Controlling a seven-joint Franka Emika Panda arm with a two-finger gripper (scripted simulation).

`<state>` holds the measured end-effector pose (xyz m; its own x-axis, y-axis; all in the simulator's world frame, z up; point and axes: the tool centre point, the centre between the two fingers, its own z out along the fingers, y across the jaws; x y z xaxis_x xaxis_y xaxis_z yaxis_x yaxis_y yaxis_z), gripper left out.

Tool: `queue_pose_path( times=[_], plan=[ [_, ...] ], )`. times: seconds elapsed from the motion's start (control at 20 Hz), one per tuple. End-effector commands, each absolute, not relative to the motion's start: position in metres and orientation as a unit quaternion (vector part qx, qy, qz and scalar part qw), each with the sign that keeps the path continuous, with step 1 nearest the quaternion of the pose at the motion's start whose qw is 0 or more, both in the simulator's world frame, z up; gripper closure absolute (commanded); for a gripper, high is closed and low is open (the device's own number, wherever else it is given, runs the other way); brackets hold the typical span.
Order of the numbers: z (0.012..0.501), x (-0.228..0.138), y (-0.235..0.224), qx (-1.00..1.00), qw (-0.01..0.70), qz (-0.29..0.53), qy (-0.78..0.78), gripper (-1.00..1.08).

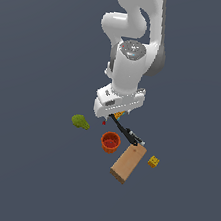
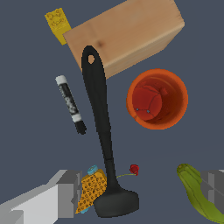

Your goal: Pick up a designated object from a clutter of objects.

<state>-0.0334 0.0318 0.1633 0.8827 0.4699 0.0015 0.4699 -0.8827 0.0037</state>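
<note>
A: Spoon [image 2: 101,131] first — where does it lie?

B: In the wrist view it runs up the middle of the picture, long axis close to vertical, leaning slightly. The wide rounded head sits low in the frame, the thin handle reaches upward, and the end with the hanging hole overlaps the lower edge of the block [image 2: 127,37]. In the exterior view the spoon [image 1: 122,128] is a dark diagonal at frame centre, going from under the pincer [image 1: 113,114] down toward the exterior view's right, where it meets the block [image 1: 127,164].

A: And the pincer?

B: Released. In the wrist view its fingers [image 2: 70,194] stand far apart at the two lower corners, with the spoon's head between them, nearer the lower-left one. Nothing is clamped.

A: What lies around the spoon?

B: Pen [image 2: 70,104] sits to the left of the handle, roughly parallel, apart from it. Cup [image 2: 157,99] sits right of the handle, mouth toward the camera, also apart. The checkered piece [image 2: 90,190] is beside the head, by the lower-left finger. The cube [image 2: 58,24] is at the upper left, next to the block's corner. The pear [image 2: 197,194] is at the lower right, partly behind the other finger.

A: Surface?

B: A plain dark grey tabletop [image 1: 22,169] carries everything.
</note>
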Motion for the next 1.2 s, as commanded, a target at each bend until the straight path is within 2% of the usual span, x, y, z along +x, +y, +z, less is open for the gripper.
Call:
queue_pose_path(
  times=[0.0, 0.5, 1.15],
  plan=[
    [0.145, -0.042, 0.038, 0.962, 0.002, 0.001, 0.274, -0.92],
    [0.106, -0.066, 0.051, 0.939, 0.0, 0.0, 0.343, -0.92],
    [0.087, -0.068, 0.052, 0.938, 0.0, 0.0, 0.348, -0.92]
  ],
)
